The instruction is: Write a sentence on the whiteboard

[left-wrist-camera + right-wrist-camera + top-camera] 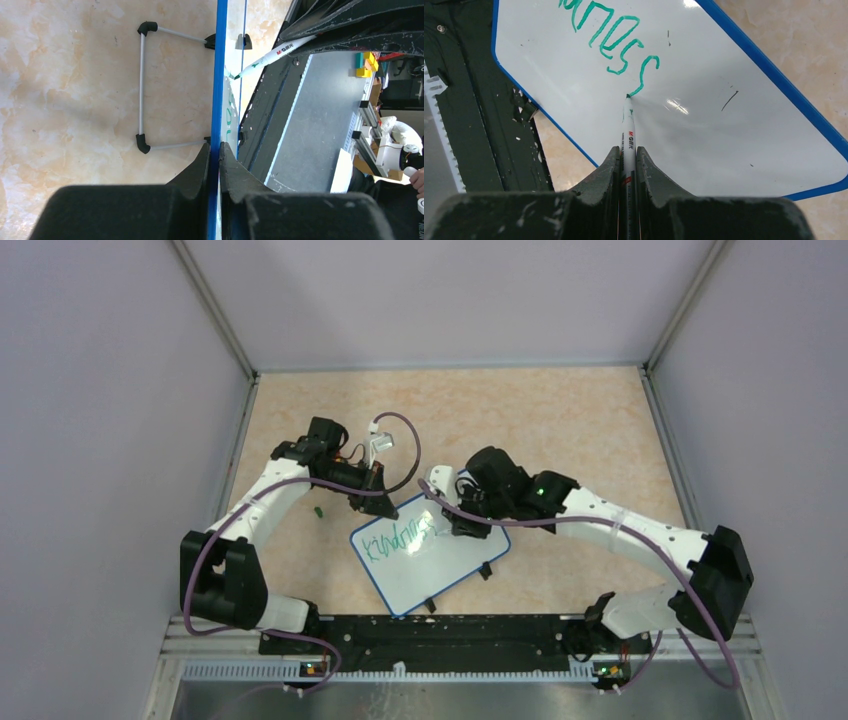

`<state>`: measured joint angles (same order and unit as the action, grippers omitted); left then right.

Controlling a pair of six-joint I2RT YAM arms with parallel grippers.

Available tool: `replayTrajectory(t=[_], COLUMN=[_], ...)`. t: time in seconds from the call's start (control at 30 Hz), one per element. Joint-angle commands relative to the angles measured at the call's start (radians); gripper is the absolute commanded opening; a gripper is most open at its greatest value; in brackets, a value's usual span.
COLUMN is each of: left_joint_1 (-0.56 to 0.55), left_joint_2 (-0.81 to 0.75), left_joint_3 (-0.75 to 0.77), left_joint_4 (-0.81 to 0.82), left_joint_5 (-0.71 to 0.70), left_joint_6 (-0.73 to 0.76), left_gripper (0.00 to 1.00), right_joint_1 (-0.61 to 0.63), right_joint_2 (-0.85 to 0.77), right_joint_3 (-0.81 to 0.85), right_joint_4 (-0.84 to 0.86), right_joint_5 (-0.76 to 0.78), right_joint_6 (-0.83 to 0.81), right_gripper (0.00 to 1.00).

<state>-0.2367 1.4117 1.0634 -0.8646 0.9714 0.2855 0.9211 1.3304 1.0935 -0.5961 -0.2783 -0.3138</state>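
Observation:
The whiteboard (440,565) with a thin blue rim stands tilted on the table; its face also shows in the right wrist view (704,120). Green script (395,538) reading about "kindness" runs along its upper part, its last letters clear in the right wrist view (616,47). My left gripper (362,502) is shut on the board's blue top edge (218,75). My right gripper (462,525) is shut on a white marker pen (628,135), its tip touching the board just below the final "s". The pen also shows in the left wrist view (272,54).
A small green cap (317,510) lies on the table left of the board. The board's wire stand (142,85) rests behind it. A black rail (430,635) runs along the near edge, close to the board's lower corner. Grey walls enclose the table.

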Motion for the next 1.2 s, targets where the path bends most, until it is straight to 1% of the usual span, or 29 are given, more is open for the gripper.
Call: replayTrajectory(t=[0.0, 0.2, 0.3, 0.43, 0.57, 0.9, 1.17], left_joint_1=[-0.024, -0.024, -0.024, -0.024, -0.024, -0.024, -0.024], left_joint_2=[0.02, 0.021, 0.024, 0.019, 0.02, 0.017, 0.019], left_joint_3=[-0.023, -0.023, -0.022, -0.022, -0.022, -0.022, -0.022], left_joint_4=[-0.006, -0.006, -0.005, -0.006, -0.005, -0.005, -0.005], left_joint_5=[-0.087, -0.086, -0.085, -0.085, -0.084, -0.083, -0.086], left_joint_6=[0.002, 0.002, 0.003, 0.003, 0.004, 0.004, 0.003], left_gripper=[0.0, 0.0, 0.0, 0.0, 0.0, 0.0, 0.0], right_joint_1=[0.028, 0.024, -0.006, -0.048, -0.065, -0.065, -0.066], right_joint_2=[0.004, -0.034, -0.055, -0.073, -0.063, -0.016, -0.008], right_joint_3=[0.027, 0.054, 0.077, 0.081, 0.088, 0.104, 0.095], right_joint_4=[0.024, 0.03, 0.017, 0.009, 0.016, 0.029, 0.027], right_joint_5=[-0.003, -0.041, -0.052, -0.02, 0.011, 0.01, 0.038], right_joint_6=[0.002, 0.016, 0.023, 0.005, -0.002, -0.006, -0.022], right_gripper=[0.0, 0.0, 0.0, 0.0, 0.0, 0.0, 0.0])
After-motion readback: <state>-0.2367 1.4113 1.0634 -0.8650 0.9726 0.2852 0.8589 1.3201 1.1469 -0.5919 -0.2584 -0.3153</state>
